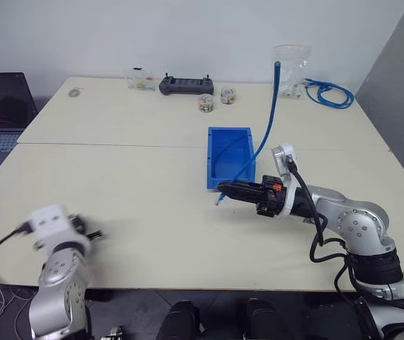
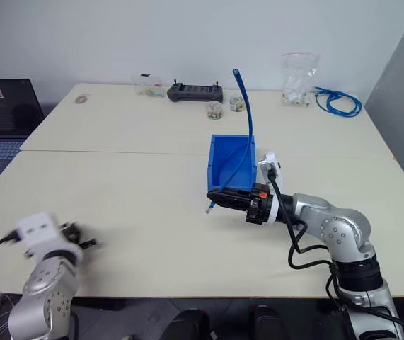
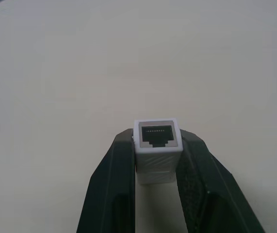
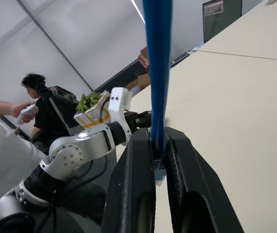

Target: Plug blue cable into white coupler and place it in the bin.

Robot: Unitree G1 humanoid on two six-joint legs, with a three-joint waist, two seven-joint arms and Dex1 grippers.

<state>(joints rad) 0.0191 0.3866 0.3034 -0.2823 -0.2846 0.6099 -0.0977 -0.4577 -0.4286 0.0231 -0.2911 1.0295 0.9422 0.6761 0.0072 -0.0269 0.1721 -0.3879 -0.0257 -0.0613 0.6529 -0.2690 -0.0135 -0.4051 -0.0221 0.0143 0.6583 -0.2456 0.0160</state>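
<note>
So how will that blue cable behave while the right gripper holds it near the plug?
Probably springy rather than limp: the blue cable arcs upward from the right gripper unsupported. Its free end may sway as the arm moves. It looks light, and the short plug end past the fingers seems steady.

Laptop [image 1: 0, 106], black controller [image 1: 186, 86], clear bag [image 1: 291, 67], coiled blue cable bundle [image 1: 329, 93].
</note>
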